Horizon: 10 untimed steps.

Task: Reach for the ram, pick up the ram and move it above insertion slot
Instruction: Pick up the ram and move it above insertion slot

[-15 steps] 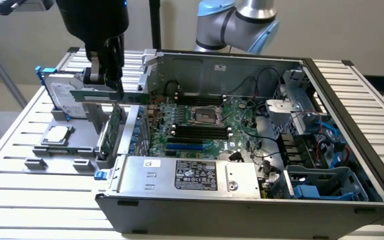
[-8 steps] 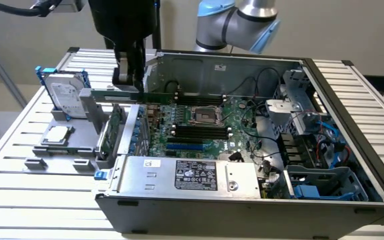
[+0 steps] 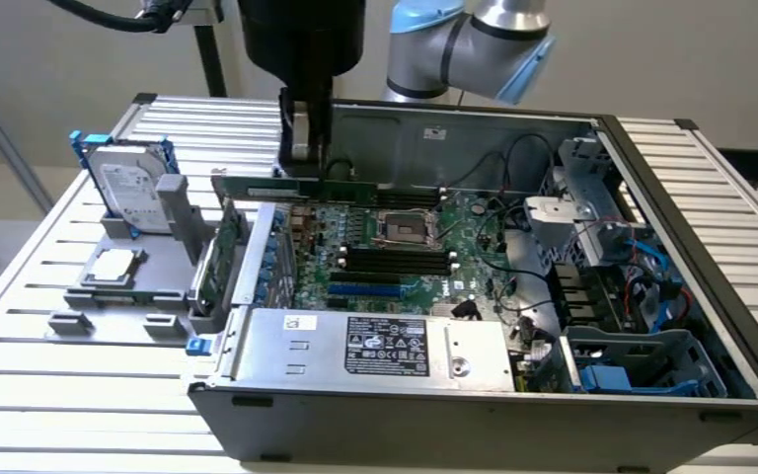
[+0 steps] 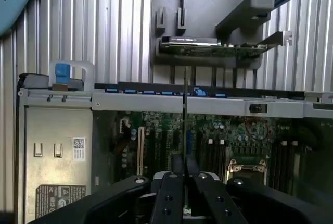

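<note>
Gripping the ram (image 3: 303, 188) between closed fingers, the gripper (image 3: 303, 158) is hanging over the open computer case (image 3: 485, 395), near its rear wall. In the exterior view the long green stick is lying level above the motherboard (image 3: 406, 247), clear of the dark memory slots (image 3: 393, 262). In the wrist view the ram (image 4: 185, 114) is appearing edge-on as a thin line running out from the black fingers (image 4: 171, 193). A hard drive (image 3: 129, 188) is standing upright in the grey holder (image 3: 115, 286) at the exterior view's left.

We take this for a robotics lab or test workshop: an opened computer case (image 3: 485, 296) lies on a slatted aluminium table (image 3: 37, 296), with grey fixtures (image 3: 129, 276) holding parts
</note>
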Each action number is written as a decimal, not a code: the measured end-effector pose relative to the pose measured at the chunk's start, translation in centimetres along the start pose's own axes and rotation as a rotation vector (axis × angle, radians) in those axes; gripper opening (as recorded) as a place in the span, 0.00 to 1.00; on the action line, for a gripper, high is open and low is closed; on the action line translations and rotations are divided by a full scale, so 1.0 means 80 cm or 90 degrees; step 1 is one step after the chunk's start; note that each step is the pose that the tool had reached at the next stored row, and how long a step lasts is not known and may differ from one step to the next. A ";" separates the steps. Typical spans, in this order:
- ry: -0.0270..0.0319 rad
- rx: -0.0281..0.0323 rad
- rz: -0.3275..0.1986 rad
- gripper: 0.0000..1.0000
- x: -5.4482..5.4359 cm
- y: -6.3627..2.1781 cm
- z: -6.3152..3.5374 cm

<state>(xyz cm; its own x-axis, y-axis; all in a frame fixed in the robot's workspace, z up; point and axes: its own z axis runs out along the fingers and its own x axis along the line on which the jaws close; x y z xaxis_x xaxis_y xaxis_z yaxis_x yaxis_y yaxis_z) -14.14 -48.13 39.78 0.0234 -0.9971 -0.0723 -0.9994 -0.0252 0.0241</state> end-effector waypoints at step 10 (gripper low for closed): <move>0.0000 0.0000 0.000 0.13 -0.019 -0.051 0.001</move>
<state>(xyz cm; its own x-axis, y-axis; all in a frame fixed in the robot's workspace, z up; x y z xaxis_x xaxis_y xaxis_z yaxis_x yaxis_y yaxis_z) -10.12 -46.52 39.67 0.0235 -0.9971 -0.0723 -0.9994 -0.0253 0.0240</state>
